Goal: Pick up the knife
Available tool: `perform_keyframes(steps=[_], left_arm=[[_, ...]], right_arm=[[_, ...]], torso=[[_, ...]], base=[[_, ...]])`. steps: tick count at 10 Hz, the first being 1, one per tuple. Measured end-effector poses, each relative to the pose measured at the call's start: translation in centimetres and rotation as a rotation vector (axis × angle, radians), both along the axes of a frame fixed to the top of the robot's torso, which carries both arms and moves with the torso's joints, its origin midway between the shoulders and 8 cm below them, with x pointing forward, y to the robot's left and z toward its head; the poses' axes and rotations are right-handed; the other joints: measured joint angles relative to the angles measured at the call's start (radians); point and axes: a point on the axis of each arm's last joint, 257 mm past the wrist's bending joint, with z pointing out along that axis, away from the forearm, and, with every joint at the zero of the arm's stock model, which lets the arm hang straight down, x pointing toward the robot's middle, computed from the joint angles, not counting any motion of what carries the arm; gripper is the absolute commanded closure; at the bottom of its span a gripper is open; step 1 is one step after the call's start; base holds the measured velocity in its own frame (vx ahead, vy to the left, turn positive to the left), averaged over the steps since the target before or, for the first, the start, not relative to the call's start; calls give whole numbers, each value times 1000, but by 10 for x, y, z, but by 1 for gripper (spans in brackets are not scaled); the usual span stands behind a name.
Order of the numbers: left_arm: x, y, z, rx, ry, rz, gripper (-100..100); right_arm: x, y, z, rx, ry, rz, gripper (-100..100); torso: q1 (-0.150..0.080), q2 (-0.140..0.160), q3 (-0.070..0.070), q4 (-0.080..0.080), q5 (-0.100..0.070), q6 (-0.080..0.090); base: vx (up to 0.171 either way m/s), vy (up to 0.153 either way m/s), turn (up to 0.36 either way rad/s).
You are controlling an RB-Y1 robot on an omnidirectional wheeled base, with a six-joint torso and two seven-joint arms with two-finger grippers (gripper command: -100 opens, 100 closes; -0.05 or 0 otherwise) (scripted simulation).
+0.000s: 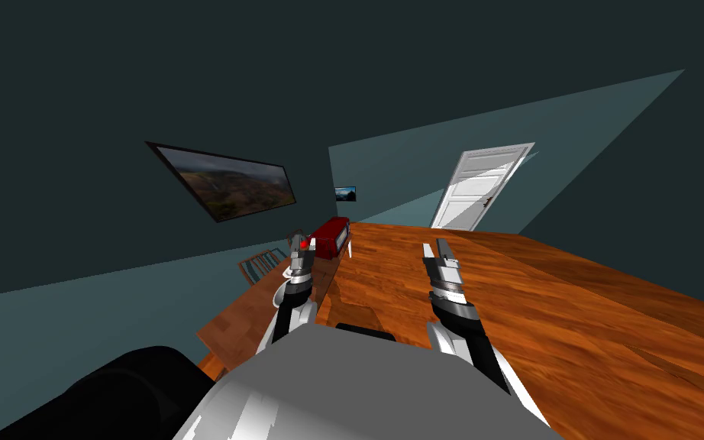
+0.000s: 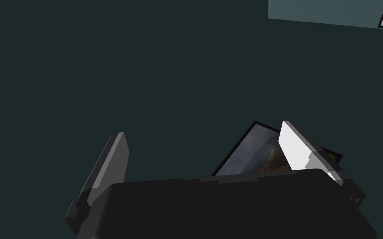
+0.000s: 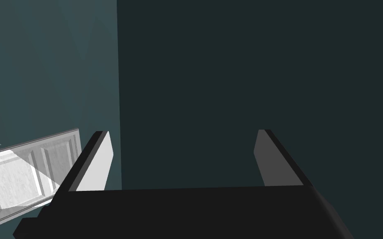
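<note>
Now two tools, left tool (image 2: pixel 203 129) and right tool (image 3: pixel 183 132), both with blades apart; one red box (image 1: pixel 333 235) on one brown wooden counter (image 1: pixel 242 322).

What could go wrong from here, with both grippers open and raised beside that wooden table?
The left gripper hangs close to the red box on the wooden table; a careless sweep might knock it. Both wrist cameras look at walls, not the tabletop, so a reach for the knife now would be blind.
</note>
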Motion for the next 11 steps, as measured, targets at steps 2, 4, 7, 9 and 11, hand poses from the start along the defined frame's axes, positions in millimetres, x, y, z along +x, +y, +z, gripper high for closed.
perform_keyframes(steps=[2, 4, 7, 9, 11], left_arm=[[8, -3, -8, 31, 30, -27, -100], [17, -1, -25, 48, 79, -54, -100], [37, 11, -55, 32, 169, -79, -100], [48, 18, -74, 13, 215, -83, -100], [58, 27, -96, -17, 264, -87, -100]], right_arm=[[0, 0, 0, 0, 0, 0, 0], [0, 0, 0, 0, 0, 0, 0], [0, 0, 0, 0, 0, 0, 0], [0, 0, 0, 0, 0, 0, 0], [0, 0, 0, 0, 0, 0, 0]], torso=[[1, -1, -1, 0, 0, 0], [1, -2, -1, -1, 0, 0], [1, -3, -2, -1, 0, 0], [1, -3, -1, -1, 0, 0], [1, -3, -2, -1, 0, 0]], base=[[23, 5, -7], [33, 11, -8], [35, 5, -8], [38, 10, -11], [35, 8, -7]])
